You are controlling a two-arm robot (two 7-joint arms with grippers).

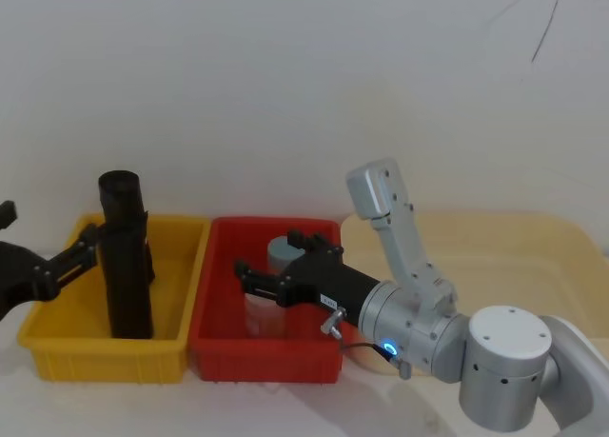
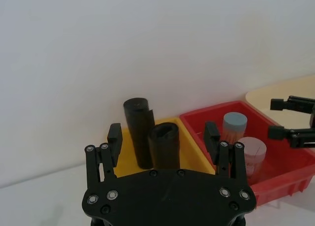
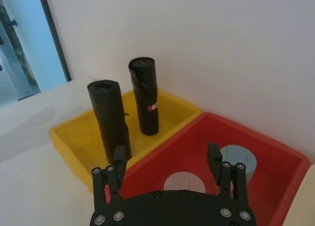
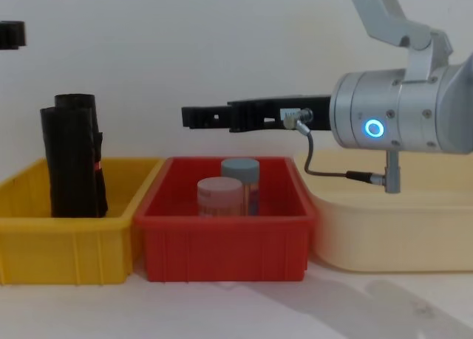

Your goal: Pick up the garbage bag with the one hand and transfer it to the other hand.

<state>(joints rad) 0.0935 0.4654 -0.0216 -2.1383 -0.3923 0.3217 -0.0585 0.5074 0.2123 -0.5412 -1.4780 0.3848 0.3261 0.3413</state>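
Note:
The garbage bag (image 1: 127, 285), a plain black roll, stands upright in the yellow bin (image 1: 57, 347), in front of a similar roll with a red mark (image 3: 145, 95). My left gripper (image 1: 55, 229) hangs open at the bin's left side, pointing at the bag. In the left wrist view the garbage bag (image 2: 165, 147) lines up between the spread fingers of the left gripper (image 2: 163, 132), which do not touch it. My right gripper (image 1: 266, 253) is open and holds nothing, hovering over the red bin (image 1: 219, 351). From the side, the garbage bag (image 4: 70, 169) shows.
Two lidded jars stand in the red bin, one with a grey-blue lid (image 4: 240, 166) and one with a pinkish lid (image 4: 219, 185). A cream tray (image 4: 392, 235) sits to the right of the red bin. A white wall rises close behind the bins.

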